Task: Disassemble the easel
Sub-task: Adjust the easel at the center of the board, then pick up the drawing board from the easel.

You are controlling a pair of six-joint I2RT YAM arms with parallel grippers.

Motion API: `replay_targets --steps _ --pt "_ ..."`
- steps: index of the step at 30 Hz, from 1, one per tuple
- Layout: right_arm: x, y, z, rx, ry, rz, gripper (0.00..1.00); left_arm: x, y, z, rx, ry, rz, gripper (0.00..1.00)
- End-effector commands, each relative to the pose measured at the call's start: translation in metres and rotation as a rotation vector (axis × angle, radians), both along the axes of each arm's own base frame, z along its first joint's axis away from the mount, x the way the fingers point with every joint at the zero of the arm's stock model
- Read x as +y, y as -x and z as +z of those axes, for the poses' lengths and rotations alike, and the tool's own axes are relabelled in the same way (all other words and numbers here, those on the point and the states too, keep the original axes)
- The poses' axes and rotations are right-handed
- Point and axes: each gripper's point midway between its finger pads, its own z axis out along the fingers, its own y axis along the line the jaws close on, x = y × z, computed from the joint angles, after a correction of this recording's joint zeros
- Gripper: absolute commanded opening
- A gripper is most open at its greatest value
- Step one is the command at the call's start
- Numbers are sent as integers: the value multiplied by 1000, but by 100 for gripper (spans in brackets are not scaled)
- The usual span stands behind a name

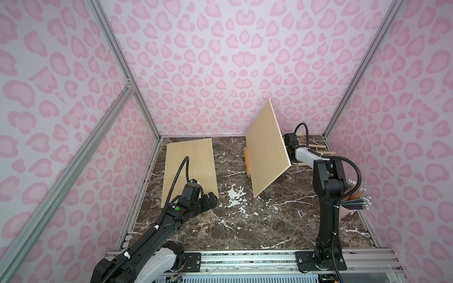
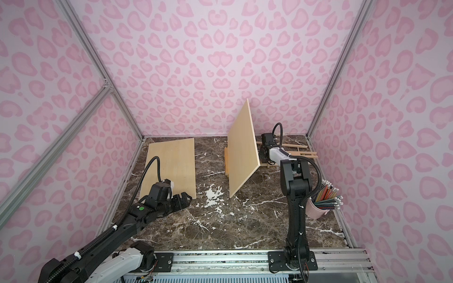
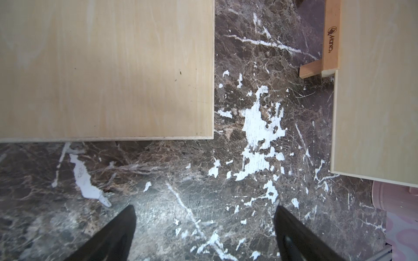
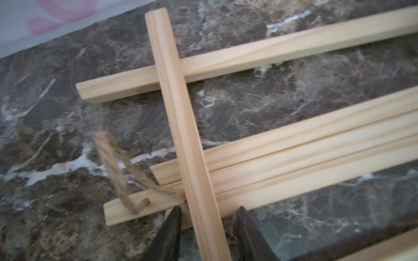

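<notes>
The stereo head is sitting high beyond the 6 o'clock edge of the dark brown marble-patterned tabletop (image 1: 245,220), facing down toward 12 o'clock, so both top views are taking in the whole table from afar. The left wrist camera is looking down from close range near 9 o'clock, sharing with them the flat pale plywood board (image 3: 106,67) and the leaning pale plywood board (image 3: 375,113). The right wrist camera is peering from very near at the pale wooden slatted easel frame (image 4: 294,144) around 2 o'clock, which they are catching only partly.
</notes>
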Motion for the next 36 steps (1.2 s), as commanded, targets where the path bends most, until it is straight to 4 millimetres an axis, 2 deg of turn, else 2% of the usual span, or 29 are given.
replay_targets --steps 1,4,11,14,16,19,21,23,28,33,35,36 --pt "19 12 -21 84 18 116 40 -2 -7 7 -40 6 -4 96" --pt "34 14 -23 87 9 179 37 -2 -7 7 -41 4 -3 96" --pt "41 20 -25 103 9 226 36 -1 -7 8 -42 6 0 96" --pt "38 18 -17 93 21 202 39 -1 -7 9 -44 7 2 96" --pt "34 18 -6 80 26 171 47 -1 -6 8 -44 5 2 96" --pt "33 19 26 25 -6 127 65 0 -6 9 -48 4 4 96" --pt "38 19 55 -28 -63 126 78 0 -7 9 -46 3 6 96" --pt "38 19 84 -85 -101 109 84 0 -7 9 -45 3 5 96" --pt "27 30 147 -198 -162 41 84 0 -6 9 -46 2 6 96" --pt "18 76 215 -397 -205 6 83 1 -6 9 -49 0 7 96" --pt "15 97 228 -438 -234 -5 82 1 -6 9 -48 2 7 96" --pt "20 107 237 -461 -266 17 81 0 -6 9 -47 4 6 97"
